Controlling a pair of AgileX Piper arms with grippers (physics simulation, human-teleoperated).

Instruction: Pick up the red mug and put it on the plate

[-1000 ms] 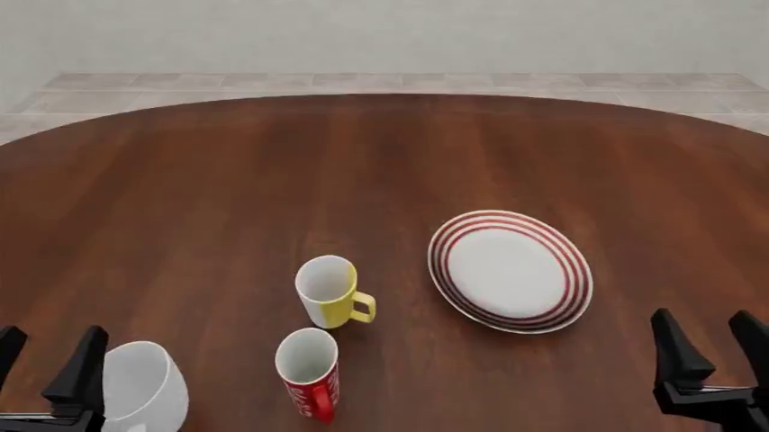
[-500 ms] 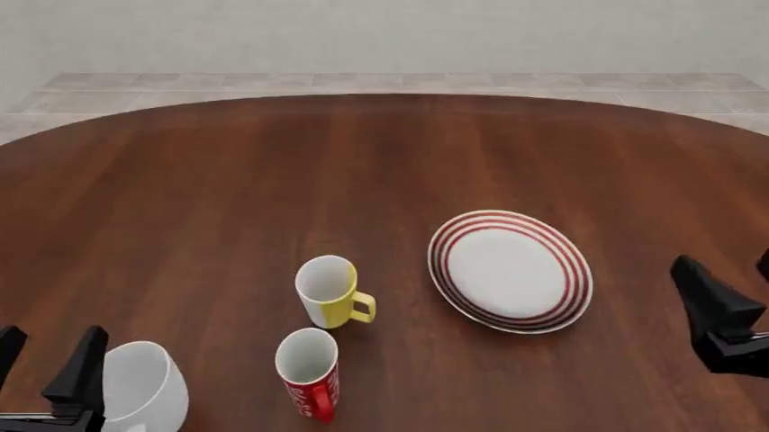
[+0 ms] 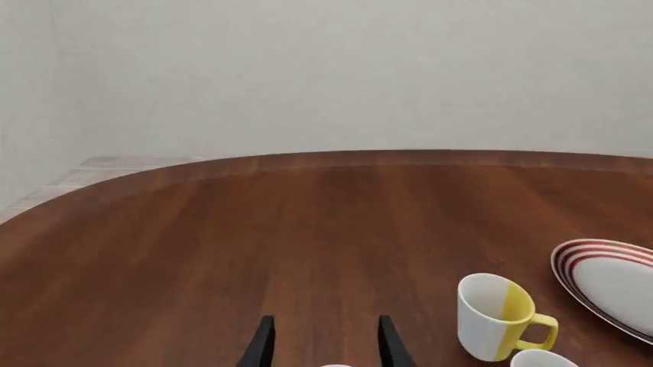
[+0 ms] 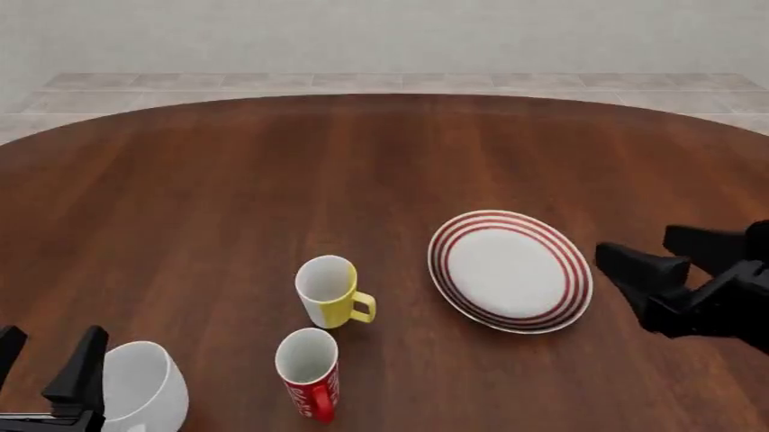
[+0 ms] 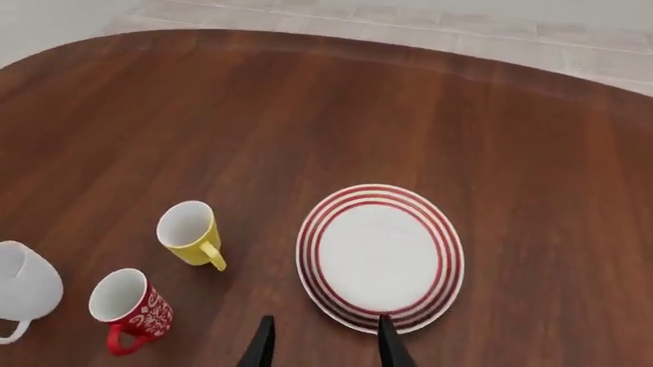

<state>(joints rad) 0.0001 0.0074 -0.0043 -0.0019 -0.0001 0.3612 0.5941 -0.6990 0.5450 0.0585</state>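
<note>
We are judging the red mug, lower centre, rigid and slick, best pinched across its rim wall; both grippers' fingers are standing spread, empty.

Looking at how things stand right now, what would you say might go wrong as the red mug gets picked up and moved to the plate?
1. The red mug stands close to the yellow-and-white mug; a gripper closing in could knock that neighbour.
2. The white mug sits right beside the left gripper, so that arm may bump it when it starts to move.
3. The right gripper, open, is beyond the plate from the red mug; a low reach across might clip the rim.
</note>
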